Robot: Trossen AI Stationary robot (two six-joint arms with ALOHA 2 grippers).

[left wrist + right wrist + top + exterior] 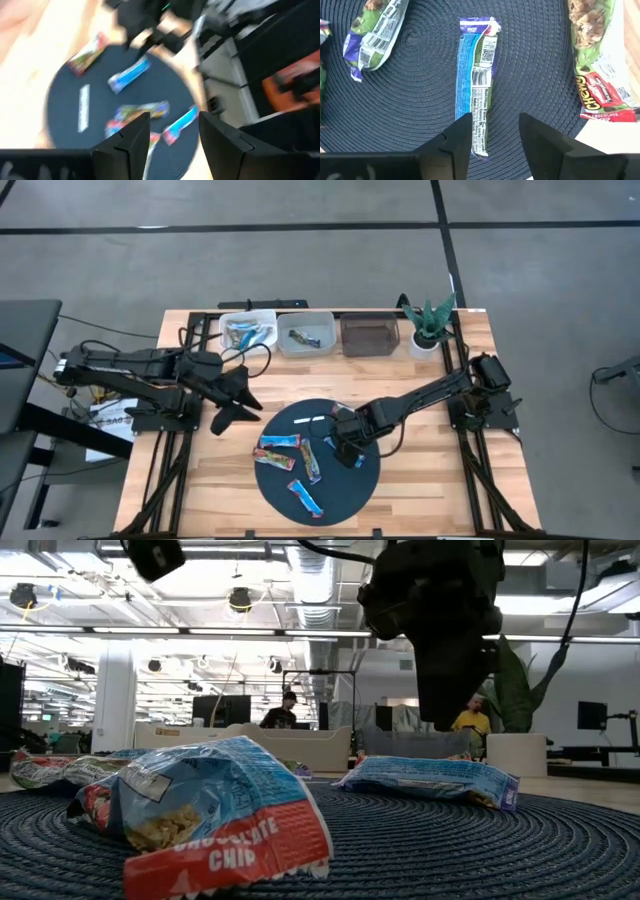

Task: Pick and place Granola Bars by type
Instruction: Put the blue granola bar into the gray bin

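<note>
The right gripper (347, 452) hangs over the right part of the round dark mat (345, 485) on the wooden counter (430, 480), its fingers (457, 137) parted astride the end of a blue granola bar (476, 82), not yet closed on it. More granola bars (280, 452) lie scattered across the mat, and others sit in the far bins (248, 332). The left gripper (240, 405) waits open at the mat's far left edge.

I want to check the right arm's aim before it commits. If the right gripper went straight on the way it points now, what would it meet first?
Most likely the blue-wrapped granola bar lying on the round dark mat: it runs lengthwise between the right gripper's parted fingers. How high the gripper is above it is unclear.
</note>
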